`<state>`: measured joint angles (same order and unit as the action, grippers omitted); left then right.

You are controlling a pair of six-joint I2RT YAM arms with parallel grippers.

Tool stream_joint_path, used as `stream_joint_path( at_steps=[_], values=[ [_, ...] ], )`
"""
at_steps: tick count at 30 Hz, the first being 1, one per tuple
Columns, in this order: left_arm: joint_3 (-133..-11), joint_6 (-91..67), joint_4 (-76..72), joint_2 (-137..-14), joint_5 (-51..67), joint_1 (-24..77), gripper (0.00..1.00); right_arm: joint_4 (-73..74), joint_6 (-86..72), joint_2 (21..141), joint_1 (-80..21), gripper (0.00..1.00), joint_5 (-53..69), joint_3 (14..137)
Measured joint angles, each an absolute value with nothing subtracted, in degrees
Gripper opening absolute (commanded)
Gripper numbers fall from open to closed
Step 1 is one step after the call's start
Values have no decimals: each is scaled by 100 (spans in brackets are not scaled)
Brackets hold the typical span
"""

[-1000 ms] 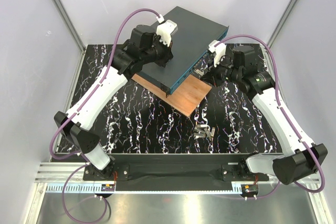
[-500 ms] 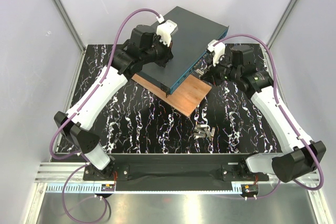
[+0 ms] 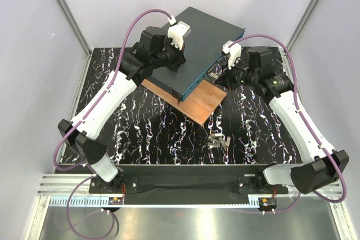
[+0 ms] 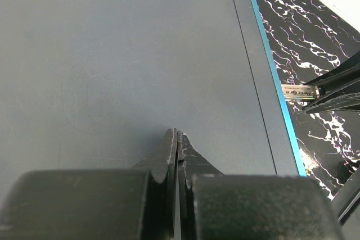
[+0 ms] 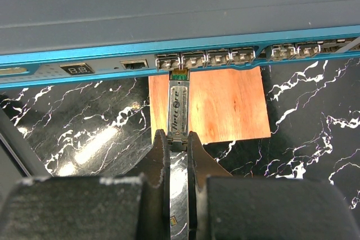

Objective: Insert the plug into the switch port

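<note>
The switch (image 3: 205,46) is a flat dark grey-teal box at the back, its teal front face (image 5: 169,54) showing a row of small ports (image 5: 205,59). My right gripper (image 5: 179,137) is shut on the plug (image 5: 178,105), a slim silver module. The plug's tip is right at the front face, at the mouth of one port; how far in it sits cannot be told. In the top view the right gripper (image 3: 221,74) is at the switch's right front. My left gripper (image 4: 178,133) is shut and empty, pressed down on the switch's top (image 4: 112,54).
A thin brown wooden board (image 3: 194,99) lies under and in front of the switch. Some small silver plugs (image 3: 218,140) lie on the black marbled table (image 3: 152,133). White walls and metal posts enclose the space.
My right gripper has moved a little left and toward the switch's front face with the plug. The left arm has not moved.
</note>
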<state>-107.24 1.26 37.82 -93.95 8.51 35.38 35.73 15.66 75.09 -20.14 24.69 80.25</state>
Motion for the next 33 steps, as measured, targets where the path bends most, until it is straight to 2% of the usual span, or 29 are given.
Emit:
stream_joint_path(
  at_steps=[33],
  values=[
    [-10728,126,3767,-9463,858,3538,0,3614,1944,7553,-2134,0,2528,8088]
  ],
)
